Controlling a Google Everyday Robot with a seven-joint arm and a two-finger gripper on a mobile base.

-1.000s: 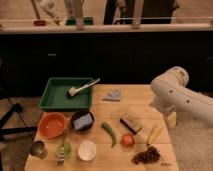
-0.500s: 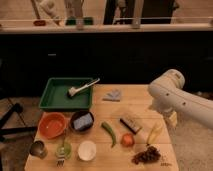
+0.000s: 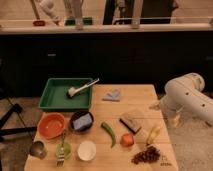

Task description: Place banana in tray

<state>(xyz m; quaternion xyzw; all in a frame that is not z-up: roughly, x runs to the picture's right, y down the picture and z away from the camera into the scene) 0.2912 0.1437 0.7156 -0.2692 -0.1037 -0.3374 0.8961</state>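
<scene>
The banana (image 3: pixel 153 134) is small and pale yellow and lies on the wooden table near its right edge. The dark-green tray (image 3: pixel 56 97) sits at the table's back left, with a white dish brush (image 3: pixel 82 88) lying in it. My gripper (image 3: pixel 173 119) hangs from the white arm (image 3: pixel 192 99) at the right, just off the table's right edge. It is above and to the right of the banana and apart from it. It holds nothing that I can see.
A green chili pepper (image 3: pixel 109 133), a tomato (image 3: pixel 127 140), dark grapes (image 3: pixel 146 155) and a brown block (image 3: pixel 132 121) lie near the banana. An orange bowl (image 3: pixel 51 125), a dark bowl with a blue sponge (image 3: pixel 82 121), cups and a grey cloth (image 3: pixel 113 95) lie nearer the tray.
The arm has sunk slightly at the table's right edge. The banana and the other things have not moved.
</scene>
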